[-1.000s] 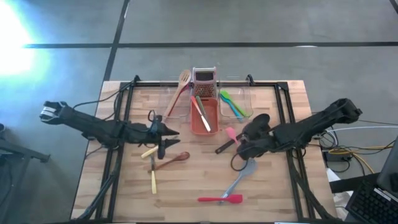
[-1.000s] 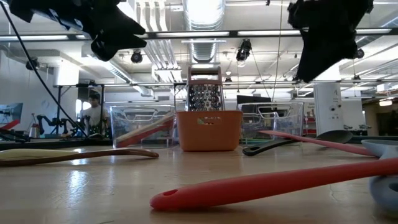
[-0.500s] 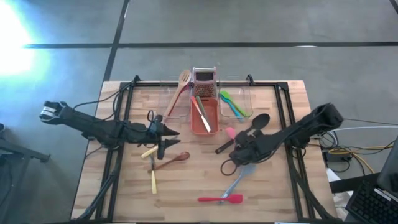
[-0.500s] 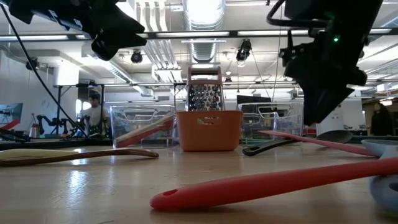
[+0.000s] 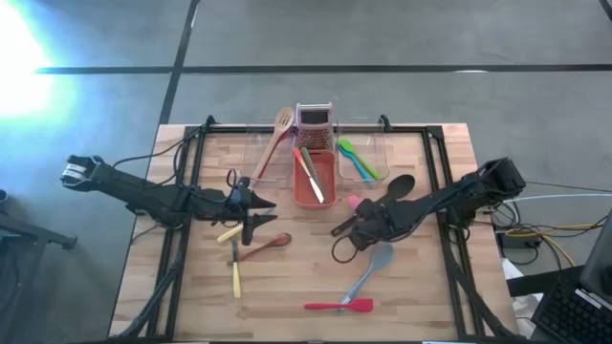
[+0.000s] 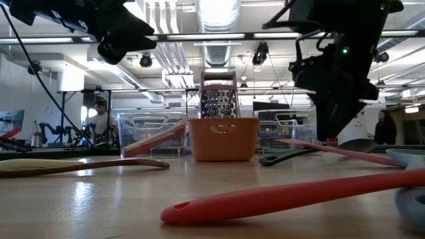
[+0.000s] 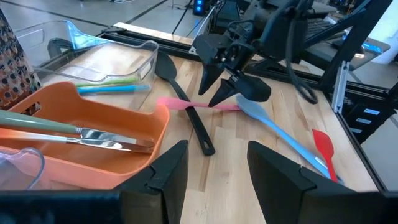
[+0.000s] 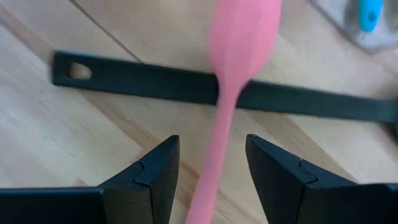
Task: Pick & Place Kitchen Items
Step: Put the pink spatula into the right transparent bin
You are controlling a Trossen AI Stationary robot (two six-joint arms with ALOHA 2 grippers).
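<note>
A pink spoon (image 8: 233, 68) lies with its handle across the black ladle's handle (image 8: 155, 84), right of the orange tub (image 5: 313, 182). My right gripper (image 8: 211, 155) hangs open low over it, one finger on each side of the pink handle, apart from it; it also shows in the high view (image 5: 359, 226) and the left wrist view (image 7: 222, 87). My left gripper (image 5: 256, 212) waits open above the table's middle left, over a yellow-handled knife (image 5: 229, 232) and a wooden spoon (image 5: 265, 246).
The orange tub holds utensils, with a grater (image 5: 314, 119) behind it. Clear tubs flank it: the left (image 5: 271, 162) holds a wooden fork, the right (image 5: 361, 160) green and blue utensils. A blue-grey spatula (image 5: 370, 270), a red spatula (image 5: 339, 306) and a second knife (image 5: 236, 278) lie nearer.
My right gripper has come down low over the pink spoon's handle. The utensils have not moved.
</note>
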